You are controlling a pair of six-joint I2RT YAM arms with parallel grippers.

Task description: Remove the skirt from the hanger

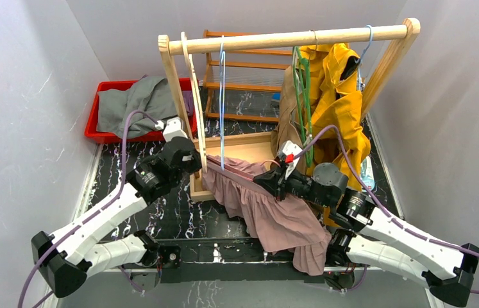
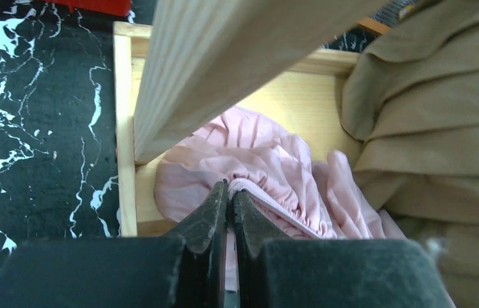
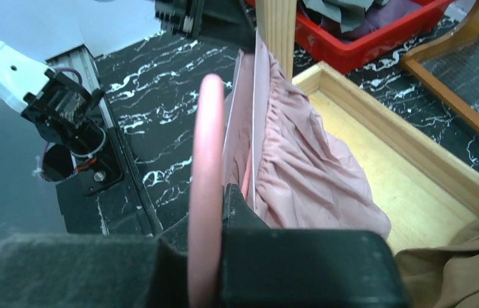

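Pink skirt [image 1: 268,215] sags limp in front of the wooden rack [image 1: 176,83]; soft, light, probably slippery, so best taken at the gathered waistband [image 2: 275,199]; left hand [image 2: 230,189] pinched shut on that band beside the rack's post; right hand [image 3: 214,212] clamped on the pink hanger [image 3: 206,128]; free room lies away from the rack, toward the arms.

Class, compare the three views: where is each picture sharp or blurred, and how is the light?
Top external view: even, soft light, sharp throughout. Left wrist view: the left pincer close to the lens looks soft; the gathers of the skirt are sharper. Right wrist view: the pink hanger blurs up close; the marbled table is crisp.
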